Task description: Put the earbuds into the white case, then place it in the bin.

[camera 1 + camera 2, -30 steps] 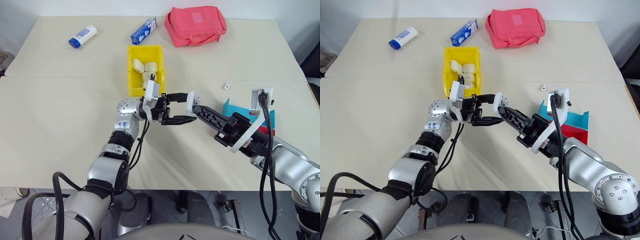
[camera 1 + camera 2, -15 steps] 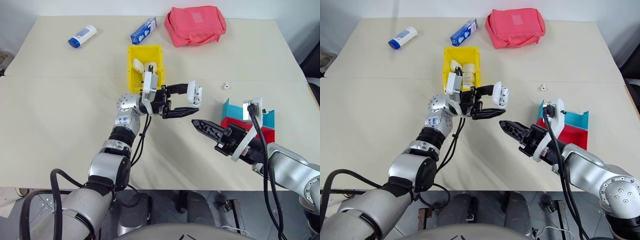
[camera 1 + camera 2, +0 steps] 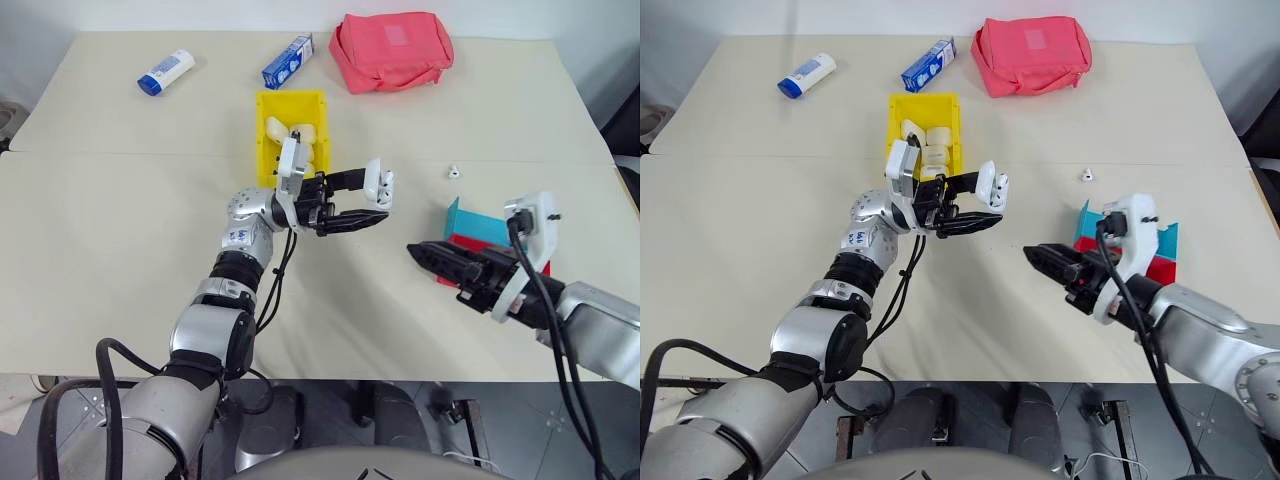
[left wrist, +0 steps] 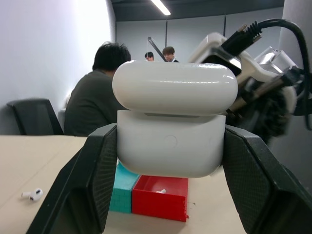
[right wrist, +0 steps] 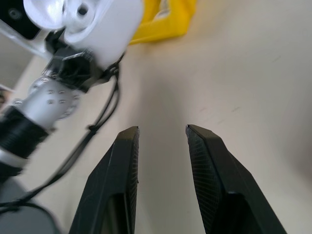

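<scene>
Your desk (image 3: 120,220) carries the yellow bin (image 3: 291,105) far of centre, with cream cases inside. Your left pincer (image 3: 372,205) is raised just near and right of the bin, clamped on the white case (image 3: 378,186), whose lid stands slightly ajar in the wrist view. Your right pincer (image 3: 415,252) hangs right of and nearer than the case, apart from it, fingers parted and empty. One earbud (image 3: 453,171) lies far right on the desk; another sits in the red tray (image 4: 162,197).

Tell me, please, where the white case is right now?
The white case is clamped in the left claw, held above the table just right of the yellow bin.
</scene>
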